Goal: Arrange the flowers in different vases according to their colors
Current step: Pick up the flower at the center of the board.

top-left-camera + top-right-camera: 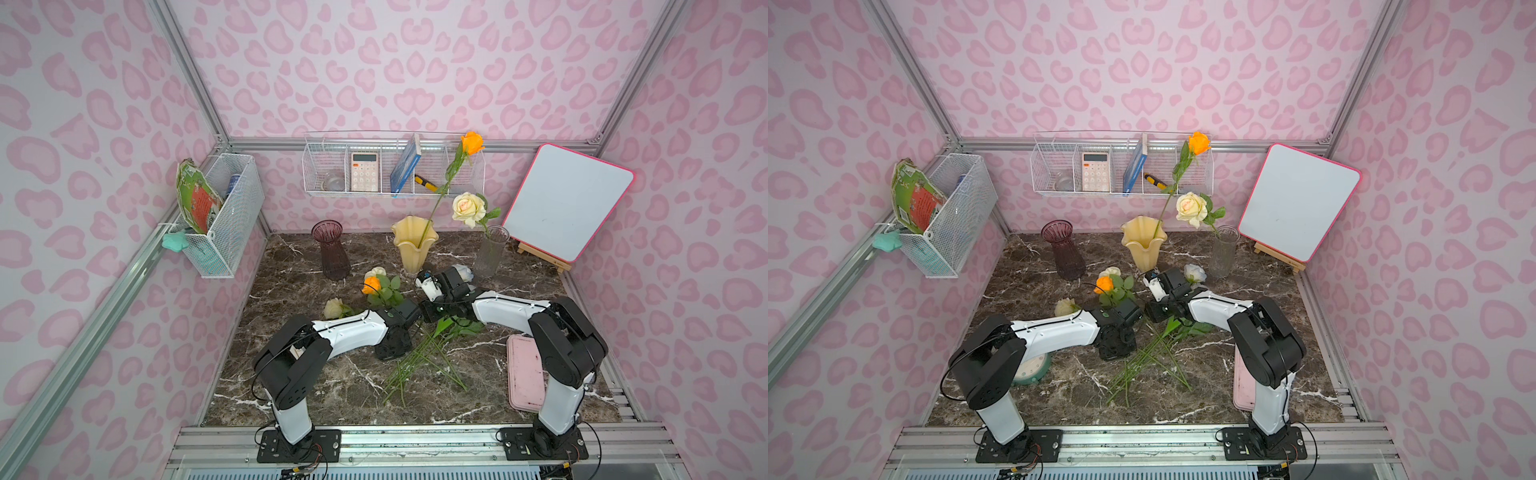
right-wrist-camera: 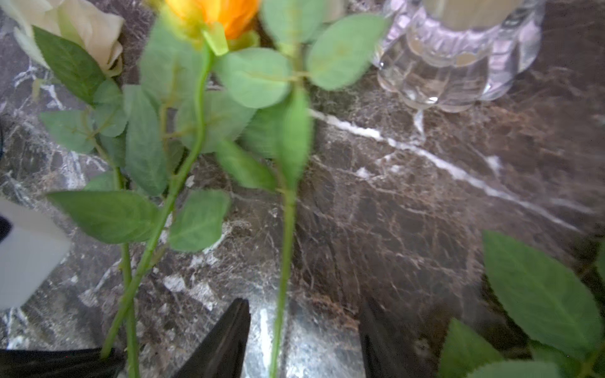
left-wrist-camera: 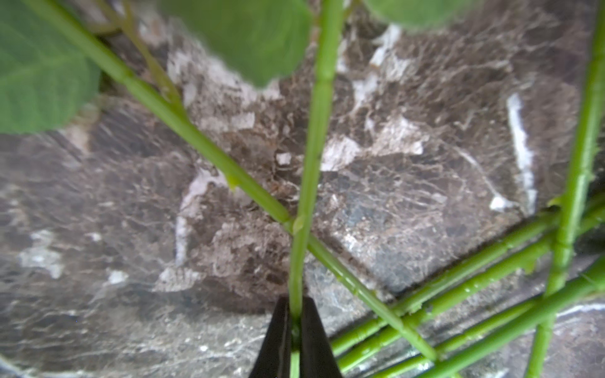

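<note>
My left gripper (image 3: 295, 311) is shut on a thin green flower stem (image 3: 314, 147) just above the marble table; its flower head is out of that view. My right gripper (image 2: 302, 327) is open, and a second stem (image 2: 285, 255) runs between its fingers without touching them. An orange rose (image 1: 372, 284) and cream roses (image 1: 333, 308) lie near both wrists, a white-bluish rose (image 1: 1195, 272) behind the right one. The yellow vase (image 1: 413, 245) holds an orange rose (image 1: 472, 143). The clear vase (image 1: 492, 251) holds a cream rose (image 1: 468, 209). The purple vase (image 1: 332, 249) is empty.
Several loose stems (image 1: 415, 361) cross on the table between the arms. A pink tray (image 1: 525, 374) lies by the right arm, a green clock (image 1: 1032, 368) under the left arm. A whiteboard on an easel (image 1: 569, 203) stands at the back right. Wire baskets (image 1: 224, 216) hang on the walls.
</note>
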`<state>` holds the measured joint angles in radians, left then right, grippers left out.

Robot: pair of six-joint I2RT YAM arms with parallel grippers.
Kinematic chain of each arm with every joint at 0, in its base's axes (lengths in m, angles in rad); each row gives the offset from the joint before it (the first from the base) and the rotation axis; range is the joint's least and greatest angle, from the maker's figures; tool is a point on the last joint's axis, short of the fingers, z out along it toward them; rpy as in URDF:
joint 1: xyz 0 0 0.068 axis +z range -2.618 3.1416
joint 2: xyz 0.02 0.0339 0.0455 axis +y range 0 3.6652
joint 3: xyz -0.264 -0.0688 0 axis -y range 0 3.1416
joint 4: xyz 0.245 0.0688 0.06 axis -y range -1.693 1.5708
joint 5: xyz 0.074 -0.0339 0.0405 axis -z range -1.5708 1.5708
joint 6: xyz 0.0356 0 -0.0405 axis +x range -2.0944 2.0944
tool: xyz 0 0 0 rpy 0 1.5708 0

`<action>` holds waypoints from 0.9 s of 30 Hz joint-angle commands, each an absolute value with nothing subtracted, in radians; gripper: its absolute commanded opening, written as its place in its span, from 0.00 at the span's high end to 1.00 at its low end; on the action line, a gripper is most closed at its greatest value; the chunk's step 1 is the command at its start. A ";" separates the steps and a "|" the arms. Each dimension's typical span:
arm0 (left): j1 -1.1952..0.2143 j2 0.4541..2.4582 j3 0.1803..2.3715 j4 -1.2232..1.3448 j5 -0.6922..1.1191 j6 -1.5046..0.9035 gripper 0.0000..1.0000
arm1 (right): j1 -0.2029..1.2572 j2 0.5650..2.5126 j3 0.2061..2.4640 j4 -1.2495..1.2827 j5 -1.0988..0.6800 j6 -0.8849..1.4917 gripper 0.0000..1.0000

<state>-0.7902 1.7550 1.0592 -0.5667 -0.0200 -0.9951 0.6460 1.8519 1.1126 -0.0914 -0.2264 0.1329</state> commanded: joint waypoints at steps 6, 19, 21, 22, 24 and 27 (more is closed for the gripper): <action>-0.791 1.718 1.046 -0.575 -0.053 -0.963 1.00 | 0.661 1.850 1.115 -0.136 -0.262 0.117 0.42; -0.816 1.532 1.031 -0.666 -0.118 -0.946 1.00 | 0.667 1.928 1.187 -0.213 -0.175 0.129 0.44; -0.819 1.508 1.025 -0.678 -0.121 -0.945 1.00 | 0.670 1.947 1.207 -0.228 -0.153 0.131 0.48; -0.823 1.488 1.018 -0.684 -0.133 -0.943 1.00 | 0.672 1.955 1.214 -0.230 -0.144 0.136 0.51; -0.830 1.448 1.013 -0.712 -0.170 -0.943 1.00 | 0.675 1.968 1.224 -0.235 -0.130 0.141 0.52; -0.835 1.370 1.008 -0.741 -0.214 -0.920 1.00 | 0.686 1.986 1.236 -0.240 -0.100 0.144 0.55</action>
